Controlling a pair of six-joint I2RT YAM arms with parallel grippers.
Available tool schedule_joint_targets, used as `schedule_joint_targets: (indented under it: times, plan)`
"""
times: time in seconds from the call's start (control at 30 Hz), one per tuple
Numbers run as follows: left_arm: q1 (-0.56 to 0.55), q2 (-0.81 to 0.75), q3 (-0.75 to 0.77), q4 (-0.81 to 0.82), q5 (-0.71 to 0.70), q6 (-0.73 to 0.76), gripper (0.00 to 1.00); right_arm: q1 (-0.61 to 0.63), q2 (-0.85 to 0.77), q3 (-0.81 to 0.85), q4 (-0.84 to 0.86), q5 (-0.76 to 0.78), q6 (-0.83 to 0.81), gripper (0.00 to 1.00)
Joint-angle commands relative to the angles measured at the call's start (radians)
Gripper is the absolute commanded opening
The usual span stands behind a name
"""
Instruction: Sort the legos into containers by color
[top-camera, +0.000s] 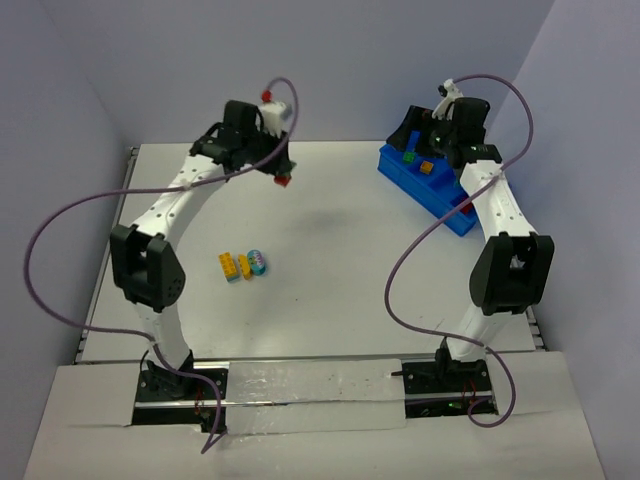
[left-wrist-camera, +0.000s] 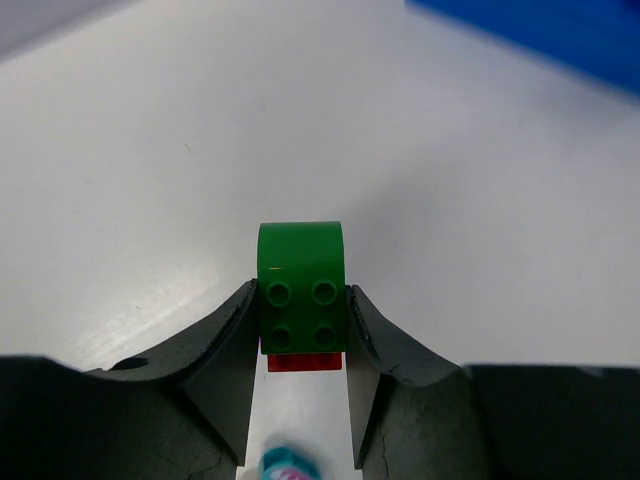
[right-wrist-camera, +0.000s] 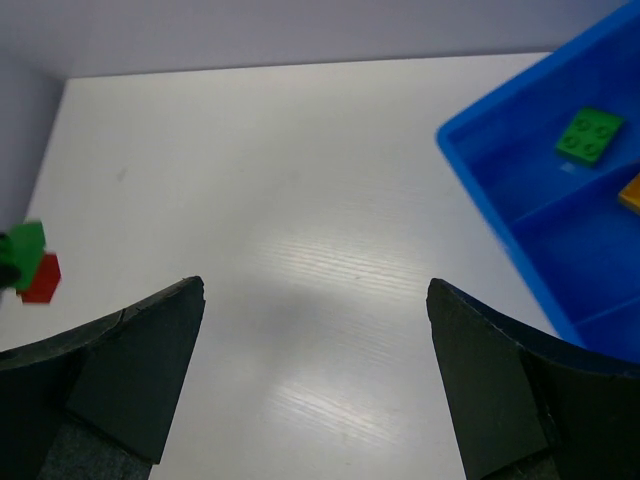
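Observation:
My left gripper (left-wrist-camera: 302, 318) is shut on a green brick (left-wrist-camera: 301, 298) with a red brick (left-wrist-camera: 303, 362) stuck under it, held above the table; the pair also shows in the top view (top-camera: 284, 178) and in the right wrist view (right-wrist-camera: 26, 263). My right gripper (right-wrist-camera: 315, 300) is open and empty, next to the blue bin (top-camera: 432, 187). The bin (right-wrist-camera: 560, 170) holds a green brick (right-wrist-camera: 590, 135) and an orange brick (right-wrist-camera: 631, 192) in separate compartments. On the table lie yellow and orange bricks (top-camera: 236, 266) and a light blue brick (top-camera: 258, 262).
The table's far edge meets the back wall just behind the bin. The light blue brick (left-wrist-camera: 288, 466) shows blurred below my left fingers. Purple cables loop off both arms.

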Motion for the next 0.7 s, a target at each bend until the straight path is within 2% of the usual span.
schedule_joint_targets:
  times: [0.0, 0.13, 0.33, 0.43, 0.67]
  plan:
    - [0.001, -0.116, -0.019, 0.254, -0.187, -0.433, 0.0, 0.088, -0.097, -0.009, 0.091, -0.034, 0.125, 0.98]
    - [0.011, -0.235, -0.179, 0.469, -0.257, -0.587, 0.0, 0.162, -0.097, 0.004, 0.1, -0.045, 0.172, 0.96]
    - [0.014, -0.197, -0.123, 0.411, -0.236, -0.693, 0.0, 0.275, -0.078, 0.013, 0.119, -0.038, 0.222, 0.95]
    - [0.01, -0.223, -0.183, 0.491, -0.234, -0.703, 0.0, 0.332, -0.053, 0.018, 0.128, -0.047, 0.259, 0.94]
    - [0.0, -0.212, -0.163, 0.466, -0.284, -0.703, 0.0, 0.421, 0.003, 0.088, 0.136, -0.02, 0.291, 0.93]
